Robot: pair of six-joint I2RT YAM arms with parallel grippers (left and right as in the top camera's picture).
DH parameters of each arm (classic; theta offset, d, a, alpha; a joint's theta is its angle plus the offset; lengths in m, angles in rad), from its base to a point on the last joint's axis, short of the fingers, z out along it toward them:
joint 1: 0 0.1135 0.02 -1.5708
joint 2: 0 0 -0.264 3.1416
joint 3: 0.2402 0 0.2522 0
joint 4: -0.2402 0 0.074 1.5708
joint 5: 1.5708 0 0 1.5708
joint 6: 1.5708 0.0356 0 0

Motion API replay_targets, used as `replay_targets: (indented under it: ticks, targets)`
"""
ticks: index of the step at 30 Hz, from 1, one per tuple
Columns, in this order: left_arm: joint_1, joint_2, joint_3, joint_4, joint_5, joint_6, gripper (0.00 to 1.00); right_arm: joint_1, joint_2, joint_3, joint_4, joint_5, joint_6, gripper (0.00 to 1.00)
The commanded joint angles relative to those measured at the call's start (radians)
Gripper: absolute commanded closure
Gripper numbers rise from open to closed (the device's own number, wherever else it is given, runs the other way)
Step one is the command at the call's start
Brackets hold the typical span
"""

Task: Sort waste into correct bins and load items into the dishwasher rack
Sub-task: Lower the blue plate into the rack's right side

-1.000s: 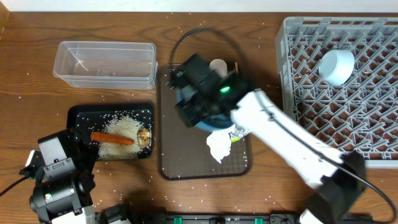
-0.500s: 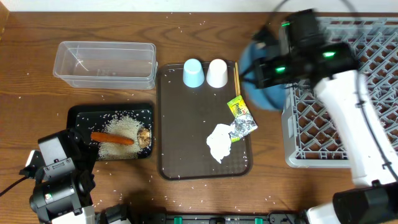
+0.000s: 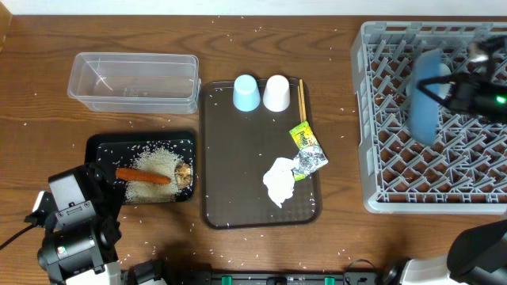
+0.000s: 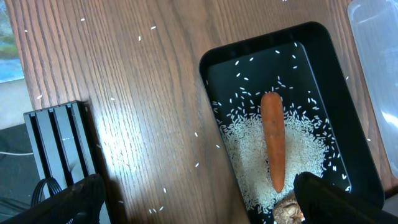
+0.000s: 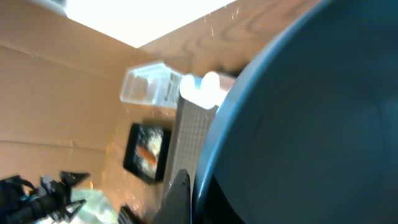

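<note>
The plate, dark blue and blurred, stands on edge over the rack. Whether it touches the pegs cannot be told. The right claw is clamped on the plate from the right side. In the right wrist view the plate fills most of the frame, with 2 dark fingers at its lower edge.

Left of the rack lies the brown tray. At its far edge 2 cups stand upside down side by side, the blue cup on the left and the white cup on the right. The chopsticks lie just right of the white cup. Nearer are the yellow-green wrapper, the silver wrapper touching it, and the tissue against the silver one.

Further left, the black tray holds a bed of rice, with the carrot lying on it and the brown lump at the carrot's tip. Beyond it sits the clear tub. Loose grains dot the table.

The left claw hangs above the near corner of the black tray, jaws spread wide, holding nothing.
</note>
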Motion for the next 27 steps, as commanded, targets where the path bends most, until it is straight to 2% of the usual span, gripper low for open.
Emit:
replay_targets:
  ticks: [1, 12, 15, 27]
  targets:
    - [0.005, 0.001, 0.016, -0.004, -0.009, 0.013, 0.02, -0.080, -0.029, -0.059, 0.035, -0.213, -0.098, 0.99]
    - [0.005, 0.001, 0.016, -0.004, -0.009, 0.013, 0.02, -0.133, -0.027, -0.318, 0.230, -0.454, -0.097, 0.99]
    - [0.005, 0.001, 0.016, -0.004, -0.008, 0.013, 0.02, -0.134, -0.027, -0.332, 0.230, -0.433, -0.069, 0.99]
    - [0.005, 0.001, 0.016, -0.004, -0.009, 0.013, 0.02, -0.203, -0.028, -0.332, 0.250, -0.204, 0.208, 0.99]
